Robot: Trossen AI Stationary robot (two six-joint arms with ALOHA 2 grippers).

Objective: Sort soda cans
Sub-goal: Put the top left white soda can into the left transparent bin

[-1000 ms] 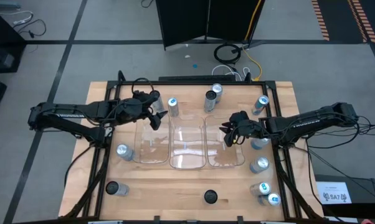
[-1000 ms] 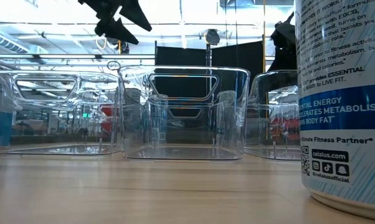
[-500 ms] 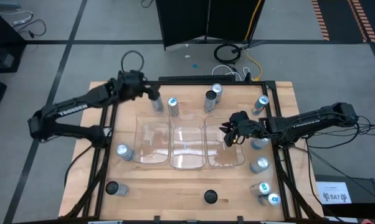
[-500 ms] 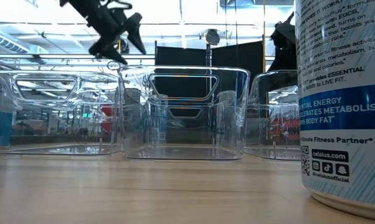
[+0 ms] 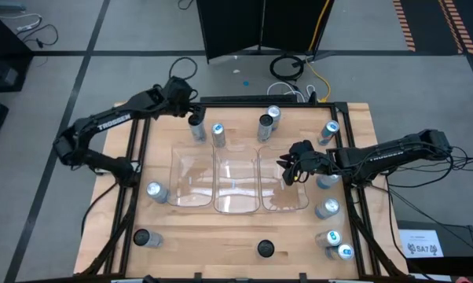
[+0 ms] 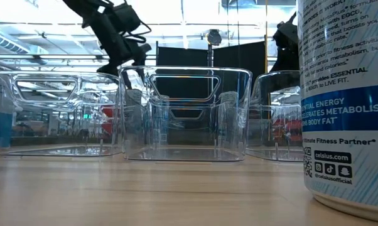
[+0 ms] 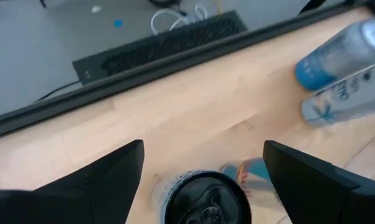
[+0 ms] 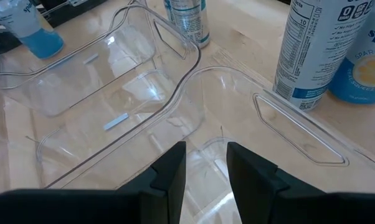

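Left gripper [image 5: 191, 112] is at the far-left corner of the bench [image 5: 346, 169], directly over a dark-topped can [image 5: 196, 127] standing upright just beyond the left tray [image 5: 176, 182]. Left wrist view confirms it: fingers [image 7: 106, 174] spread wide, one on each side of the dark can top, nothing held yet. So the step in hand looks like the approach for a pick, not the grasp itself. A blue-topped can [image 5: 218, 134] stands just beside it, near enough to matter. Right gripper [image 5: 293, 167] hovers over the right tray [image 5: 301, 206]; its fingers [image 8: 169, 171] are nearly together, a narrow gap between them, empty. Looks like it's waiting. All three clear trays appear empty, middle tray [image 5: 236, 206] included, so sorting is at the very start. Remaining cans are scattered round the bench edges: two more near the far edge, a cluster down the right side, a few along the near and left edges. Next move, as I judge it: drop the left gripper straight down so the fingers bracket the can body below the rim, close, lift clear, then carry to a tray. Risk: the finger nearer the blue-topped neighbour could clip it on descent and tip it. Slim cans topple easily, so keep the descent vertical and centred. Which tray takes dark tops can't be told from here.
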